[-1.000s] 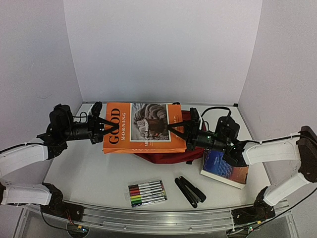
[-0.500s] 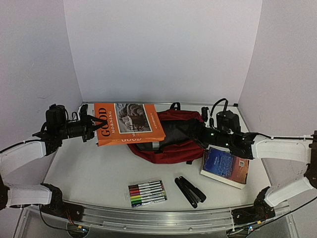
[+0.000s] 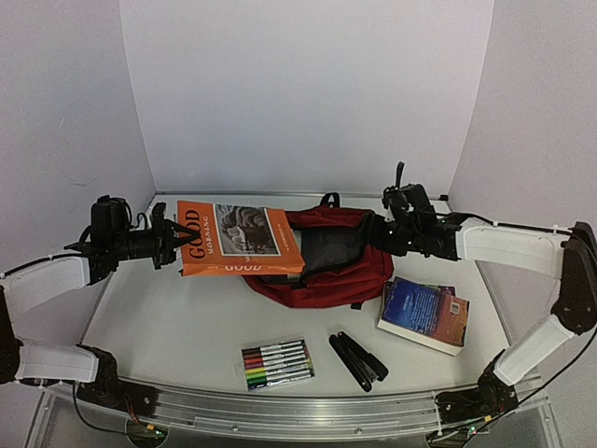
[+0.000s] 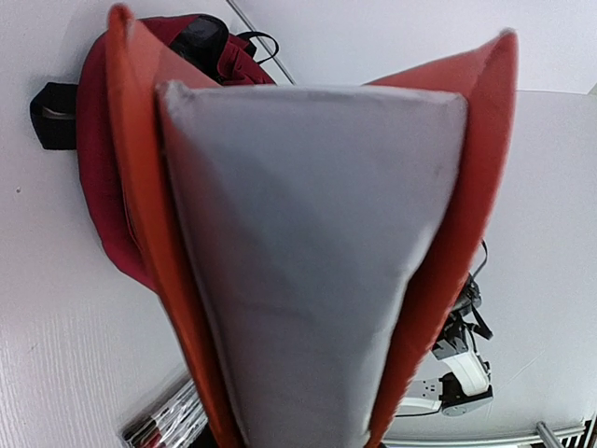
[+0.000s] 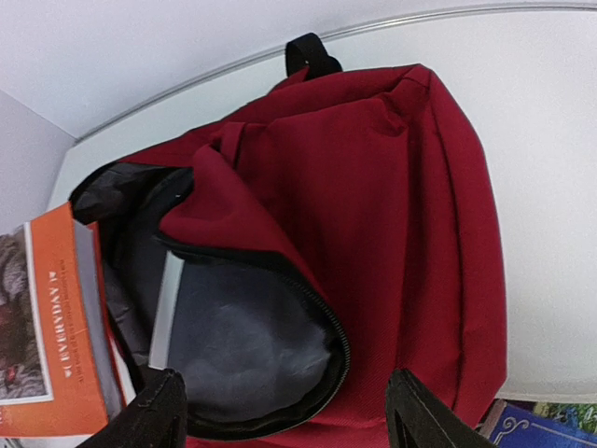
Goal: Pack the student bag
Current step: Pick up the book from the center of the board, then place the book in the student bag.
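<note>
The student bag [image 3: 350,271] is a dark red backpack lying in the middle of the table, its main zip open on grey lining [image 5: 242,336]. My left gripper [image 3: 173,245] is shut on the top end of an orange "Good Morning" book [image 3: 238,238], held flat above the table. The book's right end reaches the bag's open mouth [image 5: 56,327]. In the left wrist view the book [image 4: 308,261] fills the frame and hides my fingers. My right gripper [image 3: 381,233] hovers open over the bag [image 5: 392,187], its fingertips [image 5: 160,415] wide apart with nothing between them.
A blue book [image 3: 424,313] lies right of the bag. A pack of coloured markers [image 3: 277,364] and a black stapler [image 3: 357,359] lie near the front edge. White walls close in the back and both sides. A pale flat edge [image 5: 166,308] shows inside the bag.
My right gripper has left the orange book's right edge and drawn back to the right over the bag. The left gripper has carried the book leftward and lower, uncovering the bag.
</note>
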Controlling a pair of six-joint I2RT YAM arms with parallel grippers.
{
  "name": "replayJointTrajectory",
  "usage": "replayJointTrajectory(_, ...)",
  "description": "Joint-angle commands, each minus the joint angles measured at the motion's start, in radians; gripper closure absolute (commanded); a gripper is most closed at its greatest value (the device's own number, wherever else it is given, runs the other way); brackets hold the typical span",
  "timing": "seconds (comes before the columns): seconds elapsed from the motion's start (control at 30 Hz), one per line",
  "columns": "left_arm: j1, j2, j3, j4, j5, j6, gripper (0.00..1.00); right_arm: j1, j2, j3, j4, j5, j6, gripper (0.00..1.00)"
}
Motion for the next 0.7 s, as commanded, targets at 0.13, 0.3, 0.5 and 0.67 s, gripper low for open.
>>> replayJointTrajectory(0.13, 0.013, -0.045, -0.001, 0.042, 0.047, 0.004, 0.79, -0.056, 0.106, 0.126, -0.034, -0.042, -0.137, 0.49)
replayJointTrajectory(0.3, 0.019, -0.048, -0.006, 0.037, 0.051, 0.002, 0.79, -0.059, 0.148, 0.167, -0.034, -0.101, -0.193, 0.5)
replayJointTrajectory(0.5, 0.024, -0.041, -0.006, 0.043, 0.054, -0.006, 0.79, -0.063, 0.19, 0.182, -0.034, -0.126, -0.216, 0.49)
replayJointTrajectory(0.67, 0.023, -0.03, -0.001, 0.043, 0.061, -0.009, 0.79, -0.065, 0.241, 0.206, -0.033, -0.125, -0.241, 0.49)
